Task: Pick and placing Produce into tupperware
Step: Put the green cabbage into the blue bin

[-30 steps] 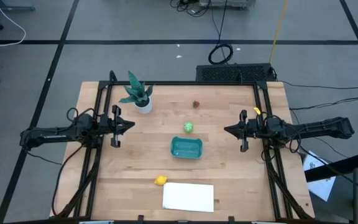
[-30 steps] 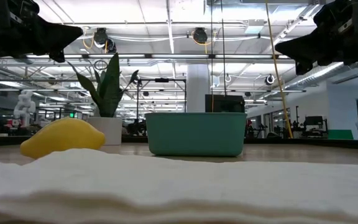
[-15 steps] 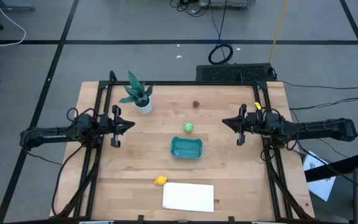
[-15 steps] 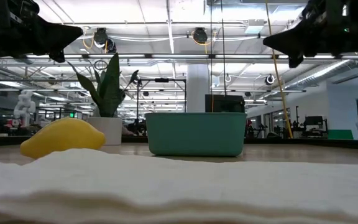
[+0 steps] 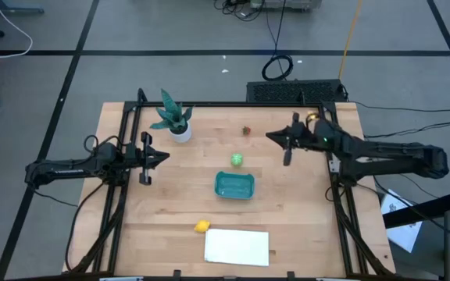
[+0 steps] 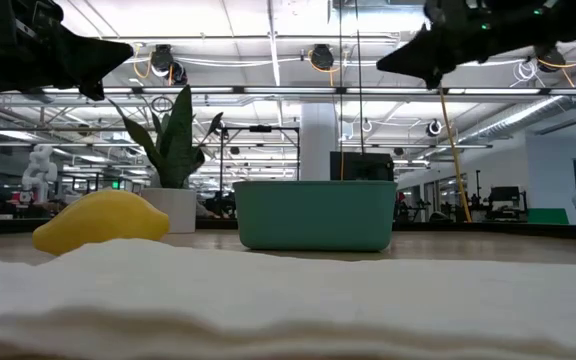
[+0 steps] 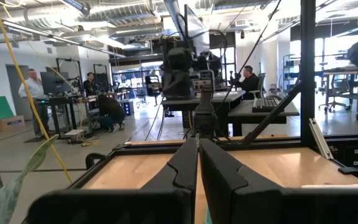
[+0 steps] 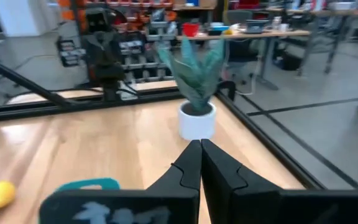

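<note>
Overhead, the right gripper (image 5: 273, 136), fingers pressed together on nothing, hangs to the right of the tiny dark red piece (image 5: 247, 130) and the light green ball (image 5: 237, 160); the teal container (image 5: 233, 185) sits empty just below the ball, and the yellow lemon (image 5: 201, 226) lies by the white sheet (image 5: 237, 246). The left gripper (image 5: 165, 156) waits clenched and empty at the left.

At table height, the lemon (image 6: 100, 221) looks smooth and rounded — probably light, hard plastic that could squirt out, so pinch across its middle.

From the right wrist, its fingers (image 8: 185, 168) meet, pointing at the potted plant (image 8: 195, 93).
</note>
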### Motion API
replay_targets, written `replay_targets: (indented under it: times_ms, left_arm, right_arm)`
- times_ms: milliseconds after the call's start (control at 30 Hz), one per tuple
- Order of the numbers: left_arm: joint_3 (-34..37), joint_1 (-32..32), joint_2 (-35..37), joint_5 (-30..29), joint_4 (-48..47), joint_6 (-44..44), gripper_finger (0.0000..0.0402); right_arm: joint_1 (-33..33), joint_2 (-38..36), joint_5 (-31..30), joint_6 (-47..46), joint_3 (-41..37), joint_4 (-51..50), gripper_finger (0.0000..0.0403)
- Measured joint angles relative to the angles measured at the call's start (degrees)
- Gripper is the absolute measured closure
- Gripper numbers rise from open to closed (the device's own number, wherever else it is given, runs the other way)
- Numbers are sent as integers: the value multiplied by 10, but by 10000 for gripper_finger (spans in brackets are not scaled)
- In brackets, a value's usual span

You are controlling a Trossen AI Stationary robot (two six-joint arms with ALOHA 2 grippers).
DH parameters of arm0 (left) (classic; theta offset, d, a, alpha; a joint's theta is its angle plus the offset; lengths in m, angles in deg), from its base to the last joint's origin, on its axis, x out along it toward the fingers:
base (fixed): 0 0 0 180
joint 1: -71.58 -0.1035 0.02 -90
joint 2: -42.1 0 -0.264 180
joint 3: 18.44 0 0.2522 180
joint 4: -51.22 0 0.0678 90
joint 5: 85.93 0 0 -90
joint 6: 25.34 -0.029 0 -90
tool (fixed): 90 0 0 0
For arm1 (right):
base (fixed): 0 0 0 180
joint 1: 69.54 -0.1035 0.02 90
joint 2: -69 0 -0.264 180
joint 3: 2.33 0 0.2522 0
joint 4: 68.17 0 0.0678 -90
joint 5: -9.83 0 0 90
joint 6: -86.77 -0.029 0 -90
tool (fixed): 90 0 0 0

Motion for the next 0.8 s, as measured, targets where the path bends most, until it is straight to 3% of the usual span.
replay_targets:
  times_ms: [400, 600, 800]
  left_arm:
    - [0, 0, 0, 0, -8, 0, 376]
    - [0, 0, 0, 0, -8, 0, 376]
    - [0, 0, 0, 0, -9, 0, 376]
  right_arm:
    - [109, 142, 193, -25, 102, -26, 403]
    - [138, 211, 240, -31, 156, -74, 403]
    - [141, 271, 240, 39, 250, -238, 403]
